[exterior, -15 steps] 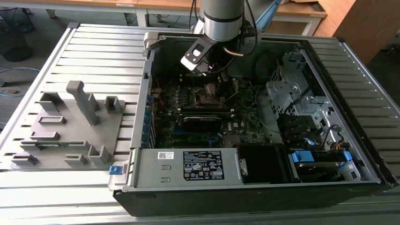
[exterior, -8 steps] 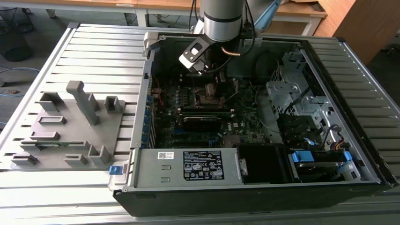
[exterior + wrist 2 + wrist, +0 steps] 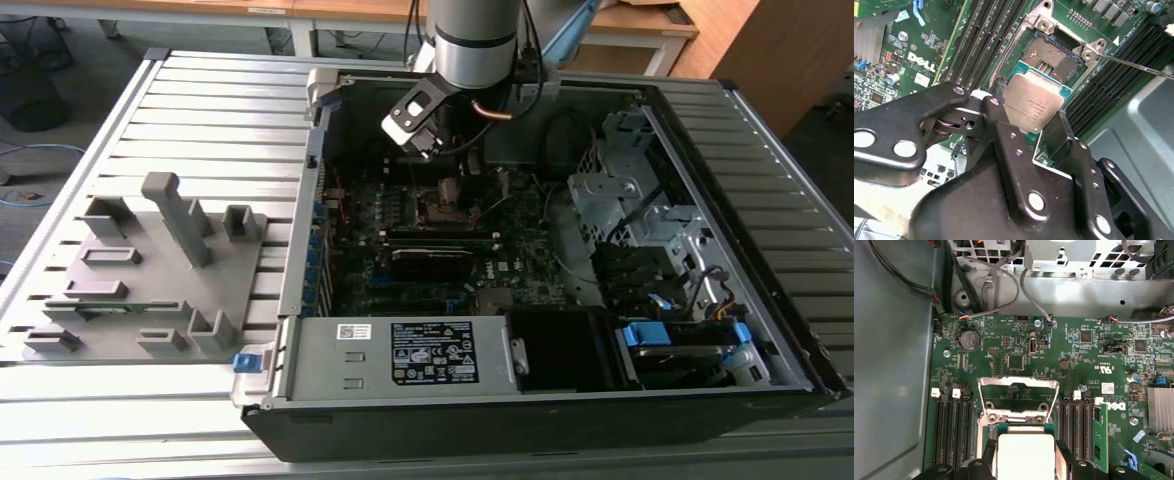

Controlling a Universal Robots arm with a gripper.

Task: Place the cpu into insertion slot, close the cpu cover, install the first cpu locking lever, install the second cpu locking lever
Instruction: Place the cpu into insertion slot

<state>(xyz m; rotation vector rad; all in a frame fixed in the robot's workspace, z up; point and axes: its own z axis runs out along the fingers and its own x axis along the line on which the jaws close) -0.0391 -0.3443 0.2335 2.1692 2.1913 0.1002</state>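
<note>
Black-fingered gripper [image 3: 1026, 116] is clamped on the dull grey cpu [image 3: 1035, 100] by two opposite edges. Just ahead of its fingertips lies the insertion slot [image 3: 1054, 57], uncovered, and beyond that the silvery cpu cover [image 3: 1019, 383] stands raised.

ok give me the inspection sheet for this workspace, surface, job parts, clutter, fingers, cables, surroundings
surface: grey slatted metal table carrying an open computer case.
job's things: the cpu is held above the insertion slot, not seated; the cpu cover stands swung open.
clutter: grey fixture block with upright pegs, on the table at the exterior view's left.
grippers: gripper inside the case, its fingers closed on two opposite edges of the cpu.
cables: grey cables looped along the case wall beyond the board.
surroundings: wooden desks behind the table, a dark waste bin on the floor.
</note>
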